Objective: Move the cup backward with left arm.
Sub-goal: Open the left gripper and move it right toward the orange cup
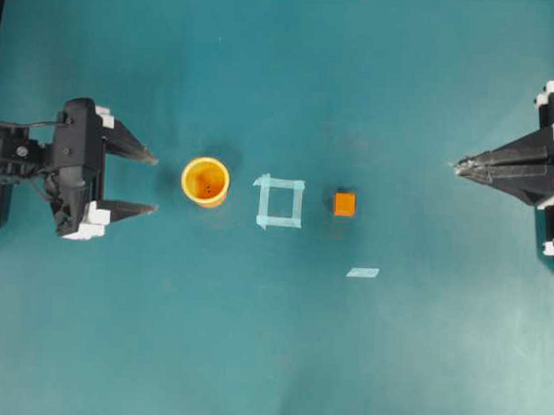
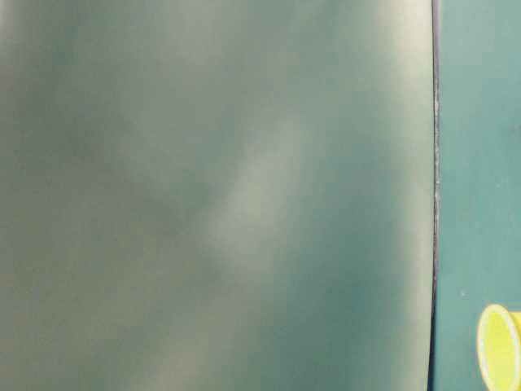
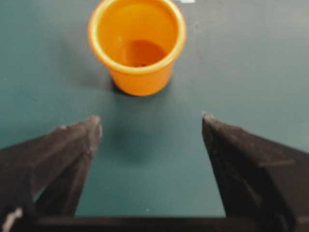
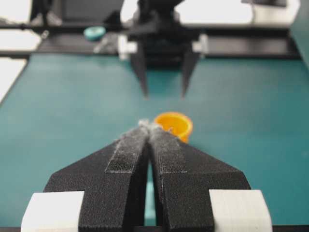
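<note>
The yellow-orange cup [image 1: 205,181] stands upright on the teal table, left of centre in the overhead view. Its darker orange inside faces the left wrist camera [image 3: 137,44], and its rim shows in the table-level view [image 2: 498,346] and beyond the right fingers [image 4: 174,124]. My left gripper [image 1: 154,182] sits just left of the cup, open wide, tips short of it and touching nothing [image 3: 149,122]. At the far right edge my right gripper [image 1: 459,166] is shut with nothing in it [image 4: 149,125].
A square of pale tape [image 1: 281,202] lies right of the cup. A small orange cube [image 1: 344,204] sits beyond it, with a loose tape strip [image 1: 362,272] nearer the front. A blurred grey surface fills most of the table-level view.
</note>
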Controlling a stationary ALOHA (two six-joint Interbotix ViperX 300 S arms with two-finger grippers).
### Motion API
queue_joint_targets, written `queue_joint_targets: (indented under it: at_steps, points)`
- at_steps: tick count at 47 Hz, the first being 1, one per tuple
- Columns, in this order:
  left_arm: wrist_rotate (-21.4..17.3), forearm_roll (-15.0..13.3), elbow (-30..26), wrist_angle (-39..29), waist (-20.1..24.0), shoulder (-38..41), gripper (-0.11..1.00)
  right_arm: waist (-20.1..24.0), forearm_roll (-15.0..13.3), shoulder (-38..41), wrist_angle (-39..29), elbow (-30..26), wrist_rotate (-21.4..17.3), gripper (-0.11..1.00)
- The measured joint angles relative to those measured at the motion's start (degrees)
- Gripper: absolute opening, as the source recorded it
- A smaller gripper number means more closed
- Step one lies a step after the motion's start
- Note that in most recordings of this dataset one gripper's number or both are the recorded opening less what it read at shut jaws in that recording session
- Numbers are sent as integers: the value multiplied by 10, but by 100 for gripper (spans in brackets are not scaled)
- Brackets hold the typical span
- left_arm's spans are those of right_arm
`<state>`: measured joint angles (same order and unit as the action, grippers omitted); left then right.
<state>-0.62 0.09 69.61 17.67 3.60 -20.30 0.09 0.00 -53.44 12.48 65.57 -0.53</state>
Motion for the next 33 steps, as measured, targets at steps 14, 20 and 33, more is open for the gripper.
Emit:
queue_joint_targets:
  at_steps: [14, 20, 33]
  points:
    - [-1, 0, -9, 42, 4, 45, 82, 0, 0, 0, -1, 0, 0, 0]
    - [-1, 0, -23, 53, 4, 72, 82, -1, 0, 0, -1, 0, 0, 0]
    - [-3, 0, -46, 80, 4, 127, 82, 0, 0, 0, -1, 0, 0, 0]
